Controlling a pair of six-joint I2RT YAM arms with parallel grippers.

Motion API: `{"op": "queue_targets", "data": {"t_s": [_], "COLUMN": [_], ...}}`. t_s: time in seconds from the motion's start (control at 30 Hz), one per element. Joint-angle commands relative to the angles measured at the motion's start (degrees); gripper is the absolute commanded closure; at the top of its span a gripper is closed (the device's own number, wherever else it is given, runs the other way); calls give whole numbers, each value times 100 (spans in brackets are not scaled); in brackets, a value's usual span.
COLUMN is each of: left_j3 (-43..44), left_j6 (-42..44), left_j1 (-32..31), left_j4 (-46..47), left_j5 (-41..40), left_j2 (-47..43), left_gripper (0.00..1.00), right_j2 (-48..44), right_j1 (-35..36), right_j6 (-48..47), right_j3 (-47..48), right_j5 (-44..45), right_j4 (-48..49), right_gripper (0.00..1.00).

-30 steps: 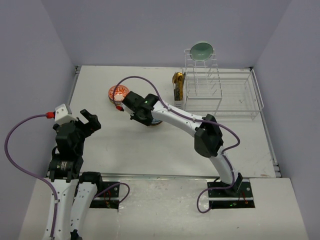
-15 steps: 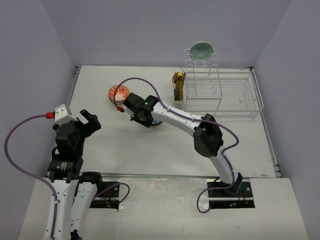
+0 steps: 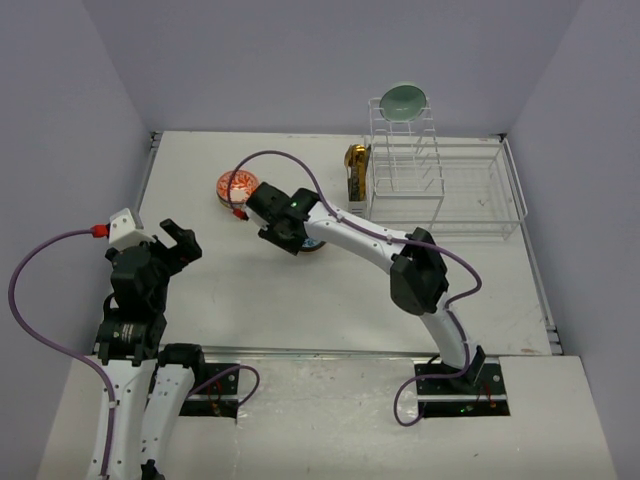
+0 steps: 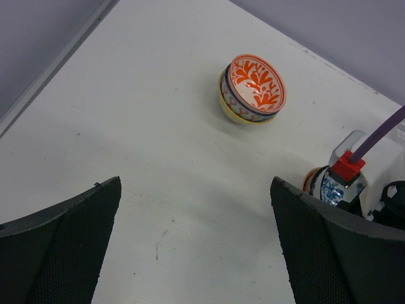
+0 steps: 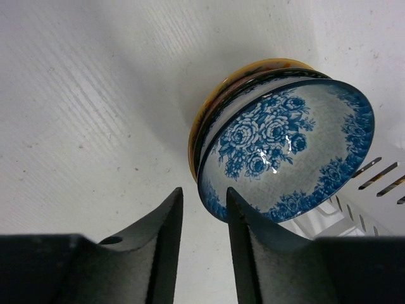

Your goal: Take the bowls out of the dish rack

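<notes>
A blue floral bowl (image 5: pixel 285 152) sits tilted on top of a stack of darker and yellowish bowls on the table. In the top view it (image 3: pixel 314 244) is mostly hidden under the right arm. My right gripper (image 5: pixel 204 193) is narrowly open, its fingertips at the bowl's near rim without clamping it; it also shows in the top view (image 3: pixel 294 238). An orange-red patterned bowl (image 3: pixel 237 186) stands on another bowl at the left and shows in the left wrist view (image 4: pixel 253 85). A pale teal bowl (image 3: pixel 404 99) rests on top of the dish rack (image 3: pixel 470 205). My left gripper (image 4: pixel 196 183) is wide open and empty.
A gold-brown cylinder (image 3: pixel 356 170) stands against the rack's left side. The rack's low wire basket fills the back right of the table. The right arm's red cable connector (image 4: pixel 347 166) shows beside the bowl stack (image 4: pixel 328 189) in the left wrist view.
My right gripper has shifted very slightly by the blue floral bowl. The left arm has not moved.
</notes>
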Motion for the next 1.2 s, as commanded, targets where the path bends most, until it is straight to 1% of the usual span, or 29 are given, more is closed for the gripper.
{"op": "queue_targets", "data": {"t_s": [0.0,0.03,0.13,0.17,0.2,0.23,0.3,0.33,0.37,0.4,0.43,0.47,0.5,0.53,0.57,0.6,0.63,0.67,0.7,0.73,0.77,0.8,0.83,0.87,0.9,0.93,1.0,1.03,1.17], "left_j3": [37,37,37,37,37,37,28,28,28,28,28,19,28,19,19,19,19,19,19,19,19,19,19,19,19,19,19,11,11], "left_j6": [37,37,37,37,37,37,37,37,37,37,46,46,46,46,46,46,46,54,63,63,63,63,63,63,63,63,63,63,72], "left_j1": [49,49,49,49,49,49,49,49,49,49,49,49,49,49,49,49,49,49,49,49,49,49,49,49,49,49,49,49,31], "left_j4": [205,205,196,196,205,196,205,222,231,231,231,223,231,231,223,231,240,231,231,240,240,240,240,240,240,240,232,240,240], "left_j5": [49,49,40,49,49,49,57,75,66,75,75,84,84,84,84,93,101,110,110,136,137,145,137,137,145,145,163,172,189], "left_j2": [-42,-42,-42,-33,-33,-42,-25,-16,2,-7,10,11,2,2,2,2,2,11,11,11,19,19,28,20,19,28,37,46,55], "left_gripper": [0,0,0,0,0,0,0,0,0,0,0,0,0,0,0,0,0,0,0,0,0,0,0,0,0,0,0,0,0], "right_j2": [-737,-938,-1325,-1414,-1502,-1590,-2002,-2186,-2623,-2828,-3004,-3249,-3347,-3409,-3532,-3576,-3603,-3629,-3612,-3603,-3603,-3612,-3647,-3673,-3717,-3718,-3656,-3543,-3042], "right_j1": [-68,-103,-339,-436,-690,-849,-1218,-1602,-1815,-2017,-2472,-2711,-2922,-3325,-3529,-3696,-3994,-4110,-4189,-4277,-4287,-4287,-4296,-4322,-4383,-4401,-4427,-4445,-4542], "right_j6": [129,156,296,497,603,761,1428,1648,2129,2394,2684,3331,3677,4028,4676,4987,5294,5732,5911,6208,6290,6421,6910,7210,7492,8034,8494,8940,9665], "right_j3": [454,611,998,1121,1366,1429,1352,942,677,361,-130,-335,-528,-852,-1020,-1205,-1468,-1566,-1637,-1646,-1655,-1681,-1847,-2005,-2363,-2506,-2752,-2806,-2816], "right_j5": [62,35,-237,-342,-647,-807,-1150,-1395,-1606,-1713,-2045,-2152,-2153,-2136,-2188,-2223,-2232,-2224,-2085,-1822,-1541,-981,-706,-521,-336,-238,-71,-79,-413], "right_j4": [7,7,15,24,24,42,444,724,1371,1708,2034,2568,2773,2984,3404,3599,3775,4099,4172,4181,4199,4208,4295,4435,4593,4803,4989,5181,5833], "right_gripper": [63,60,55,53,53,52,48,47,46,44,43,43,40,37,36,35,34,34,31,31,30,27,26,24,22,21,20,18,18]}}
